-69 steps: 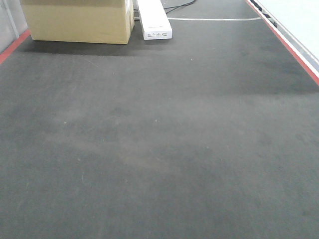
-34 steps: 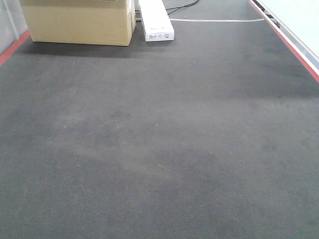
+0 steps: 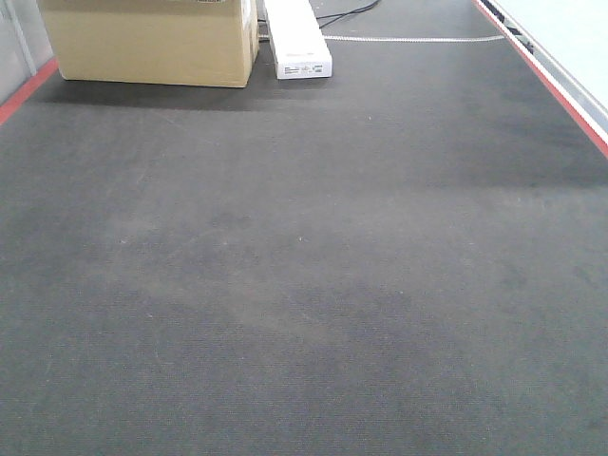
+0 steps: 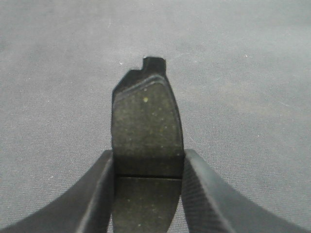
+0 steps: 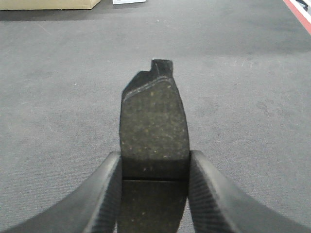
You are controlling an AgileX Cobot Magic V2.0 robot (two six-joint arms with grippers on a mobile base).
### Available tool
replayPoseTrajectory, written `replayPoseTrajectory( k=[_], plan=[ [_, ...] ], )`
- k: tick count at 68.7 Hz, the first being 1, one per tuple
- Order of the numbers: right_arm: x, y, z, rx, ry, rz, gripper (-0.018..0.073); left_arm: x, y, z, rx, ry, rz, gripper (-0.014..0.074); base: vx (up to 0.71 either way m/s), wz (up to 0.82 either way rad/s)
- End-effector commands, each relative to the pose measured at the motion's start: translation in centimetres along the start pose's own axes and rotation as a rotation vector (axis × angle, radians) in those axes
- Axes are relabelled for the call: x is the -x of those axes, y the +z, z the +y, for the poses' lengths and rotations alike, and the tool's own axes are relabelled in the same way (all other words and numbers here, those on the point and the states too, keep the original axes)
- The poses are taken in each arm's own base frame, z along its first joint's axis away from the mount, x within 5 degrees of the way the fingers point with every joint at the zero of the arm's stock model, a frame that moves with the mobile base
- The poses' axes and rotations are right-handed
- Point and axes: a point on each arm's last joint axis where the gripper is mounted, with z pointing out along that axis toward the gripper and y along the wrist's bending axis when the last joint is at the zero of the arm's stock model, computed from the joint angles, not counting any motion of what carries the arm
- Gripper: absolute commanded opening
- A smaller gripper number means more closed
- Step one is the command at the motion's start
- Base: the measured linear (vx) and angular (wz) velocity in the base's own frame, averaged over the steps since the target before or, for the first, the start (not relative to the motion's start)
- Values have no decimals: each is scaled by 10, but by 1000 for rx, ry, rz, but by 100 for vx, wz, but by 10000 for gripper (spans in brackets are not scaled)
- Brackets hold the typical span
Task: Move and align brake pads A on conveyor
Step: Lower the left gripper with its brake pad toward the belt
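We take this for a factory floor or industrial workshop. A wide charcoal conveyor (image 3: 304, 285) with a rough, carpet-like belt spreads beneath and far ahead of both arms. A red edge strip (image 5: 301, 12) runs ahead and to the right of the right gripper (image 5: 154, 158). Far ahead of that gripper, to its left, a plain cardboard box (image 3: 152, 43) and a long white unit (image 3: 296, 43) with a black cable (image 3: 347, 11) sit at the belt's end. The right gripper clamps a brake pad (image 5: 153, 121) and the left gripper (image 4: 148, 160) a second brake pad (image 4: 146, 121), which are automotive parts
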Motion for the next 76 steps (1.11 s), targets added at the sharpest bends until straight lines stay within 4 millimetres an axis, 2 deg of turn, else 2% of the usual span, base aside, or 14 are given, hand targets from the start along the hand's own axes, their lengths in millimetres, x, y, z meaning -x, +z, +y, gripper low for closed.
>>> replayPoseTrajectory(
  k=[1,24,32,40,46,55,76],
  plan=[
    [16,-4,1,6,-11,-107,-7,17,-4,-1,-9,-12,-119,-6,0,0],
    [16,-4,1,6,-11,-106,-7,19,-4,-1,-9,-20,-130,-6,0,0],
    [16,-4,1,6,-11,-106,-7,32,0,-1,-10,-81,-107,-6,0,0],
    [16,-4,1,6,-11,-106,-7,53,14,-2,-6,-96,-28,-3,0,0],
    [16,-4,1,6,-11,-106,-7,69,35,-2,0,-103,56,0,0,0],
    [16,-4,1,6,-11,-106,-7,81,71,-1,9,-113,173,3,0,0],
    [16,-4,1,6,-11,-106,-7,84,158,3,32,-121,405,8,0,0]
  ],
)
